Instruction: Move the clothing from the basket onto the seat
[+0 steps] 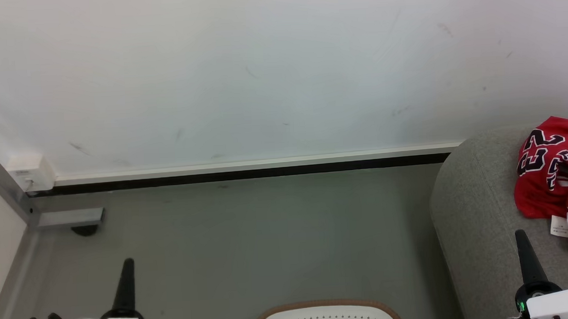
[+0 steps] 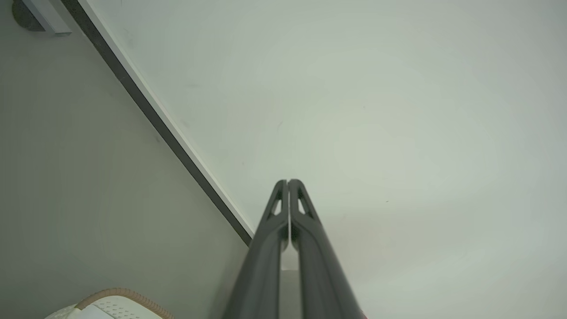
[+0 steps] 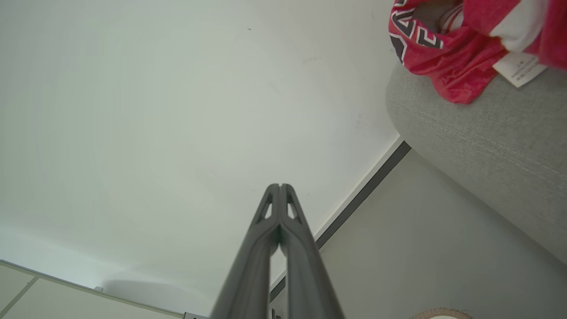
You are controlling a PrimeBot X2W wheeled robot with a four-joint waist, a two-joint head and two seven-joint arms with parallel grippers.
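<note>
Red clothing (image 1: pixel 552 179) lies heaped on the seat (image 1: pixel 476 217) at three o'clock, with the basket (image 1: pixel 323 307) at six, its contents hidden. Left gripper (image 1: pixel 128 261) and right gripper (image 1: pixel 520 234) are clenched empty and flank the basket, probably parked between loads.

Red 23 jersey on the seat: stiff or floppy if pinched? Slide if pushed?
Probably floppy: the jersey lies crumpled in folds on the seat, so a pinch likely lifts one fold while the rest drapes. Pushed, it would likely bunch rather than slide; the seat fabric looks coarse.
</note>
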